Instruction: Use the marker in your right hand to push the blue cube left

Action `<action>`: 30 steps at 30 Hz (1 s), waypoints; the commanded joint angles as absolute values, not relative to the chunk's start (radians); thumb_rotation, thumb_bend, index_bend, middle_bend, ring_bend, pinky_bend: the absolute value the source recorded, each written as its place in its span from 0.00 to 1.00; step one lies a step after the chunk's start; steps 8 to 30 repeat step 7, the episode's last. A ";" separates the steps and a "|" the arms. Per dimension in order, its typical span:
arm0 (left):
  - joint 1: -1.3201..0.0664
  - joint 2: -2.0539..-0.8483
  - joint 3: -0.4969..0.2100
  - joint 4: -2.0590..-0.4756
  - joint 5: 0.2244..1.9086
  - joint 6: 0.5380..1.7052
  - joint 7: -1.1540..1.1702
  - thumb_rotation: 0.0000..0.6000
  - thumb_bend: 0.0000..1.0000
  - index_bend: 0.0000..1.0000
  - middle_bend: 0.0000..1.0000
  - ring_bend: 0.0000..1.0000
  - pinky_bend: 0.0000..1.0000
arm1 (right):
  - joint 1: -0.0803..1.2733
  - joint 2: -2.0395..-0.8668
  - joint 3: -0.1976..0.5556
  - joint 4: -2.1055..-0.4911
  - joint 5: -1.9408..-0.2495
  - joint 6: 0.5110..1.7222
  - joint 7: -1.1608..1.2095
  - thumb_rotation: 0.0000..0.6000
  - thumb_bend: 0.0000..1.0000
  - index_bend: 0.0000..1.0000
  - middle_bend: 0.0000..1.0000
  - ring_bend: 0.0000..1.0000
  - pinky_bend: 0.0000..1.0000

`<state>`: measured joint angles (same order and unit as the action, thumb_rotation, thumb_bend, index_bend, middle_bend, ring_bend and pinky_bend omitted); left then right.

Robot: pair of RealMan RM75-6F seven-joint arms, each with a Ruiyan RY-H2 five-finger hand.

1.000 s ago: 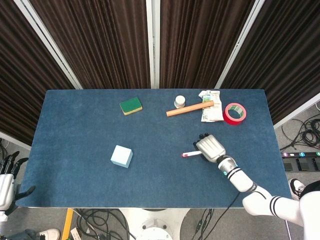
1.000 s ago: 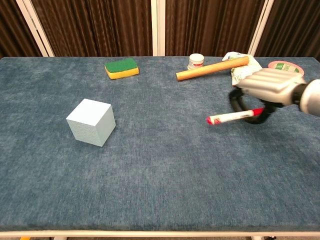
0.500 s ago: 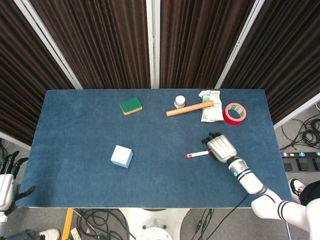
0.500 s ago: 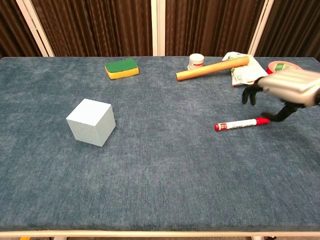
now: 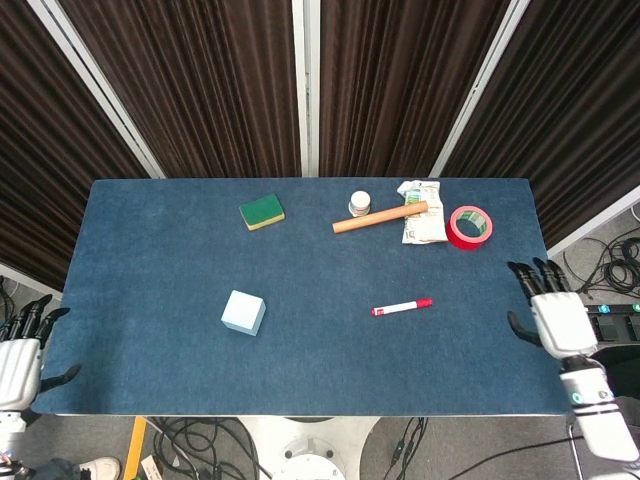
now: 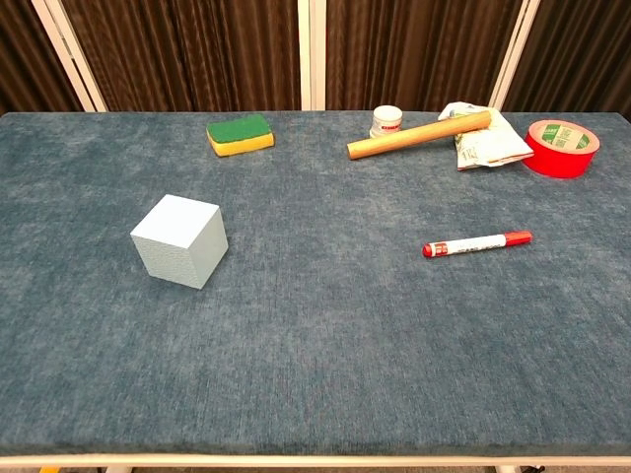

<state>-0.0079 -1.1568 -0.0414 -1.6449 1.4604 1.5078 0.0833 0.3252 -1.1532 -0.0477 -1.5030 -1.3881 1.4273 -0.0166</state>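
Observation:
The pale blue cube [image 5: 243,312] [image 6: 179,240] stands on the blue table, left of centre. A red and white marker [image 5: 401,307] [image 6: 477,243] lies flat on the cloth right of centre, with no hand touching it. My right hand [image 5: 553,318] hangs off the table's right edge, empty, its fingers spread. Off the left front corner my left hand [image 5: 20,352] is also empty with fingers apart. Neither hand shows in the chest view.
Along the far side lie a green and yellow sponge [image 5: 262,211], a small white jar [image 5: 359,204], a wooden rod [image 5: 380,217], a crumpled packet [image 5: 421,211] and a red tape roll [image 5: 470,226].
My right hand let go of the marker, which now lies on the cloth, and drew back to the right off the table edge. The cube has not moved.

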 commanded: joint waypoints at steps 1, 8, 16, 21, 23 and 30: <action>-0.011 -1.161 -0.044 -1.646 1.459 1.506 0.085 1.00 0.03 0.26 0.17 0.10 0.18 | 0.227 -1.097 -0.064 -1.553 -1.420 1.537 0.058 0.86 0.18 0.07 0.12 0.00 0.00; -0.014 -1.165 -0.044 -1.653 1.458 1.508 0.093 1.00 0.03 0.26 0.17 0.10 0.18 | 0.158 -1.058 -0.067 -1.577 -1.452 1.593 0.112 0.85 0.18 0.07 0.12 0.00 0.00; -0.014 -1.165 -0.044 -1.653 1.458 1.508 0.093 1.00 0.03 0.26 0.17 0.10 0.18 | 0.158 -1.058 -0.067 -1.577 -1.452 1.593 0.112 0.85 0.18 0.07 0.12 0.00 0.00; -0.014 -1.165 -0.044 -1.653 1.458 1.508 0.093 1.00 0.03 0.26 0.17 0.10 0.18 | 0.158 -1.058 -0.067 -1.577 -1.452 1.593 0.112 0.85 0.18 0.07 0.12 0.00 0.00; -0.014 -1.165 -0.044 -1.653 1.458 1.508 0.093 1.00 0.03 0.26 0.17 0.10 0.18 | 0.158 -1.058 -0.067 -1.577 -1.452 1.593 0.112 0.85 0.18 0.07 0.12 0.00 0.00; -0.014 -1.165 -0.044 -1.653 1.458 1.508 0.093 1.00 0.03 0.26 0.17 0.10 0.18 | 0.158 -1.058 -0.067 -1.577 -1.452 1.593 0.112 0.85 0.18 0.07 0.12 0.00 0.00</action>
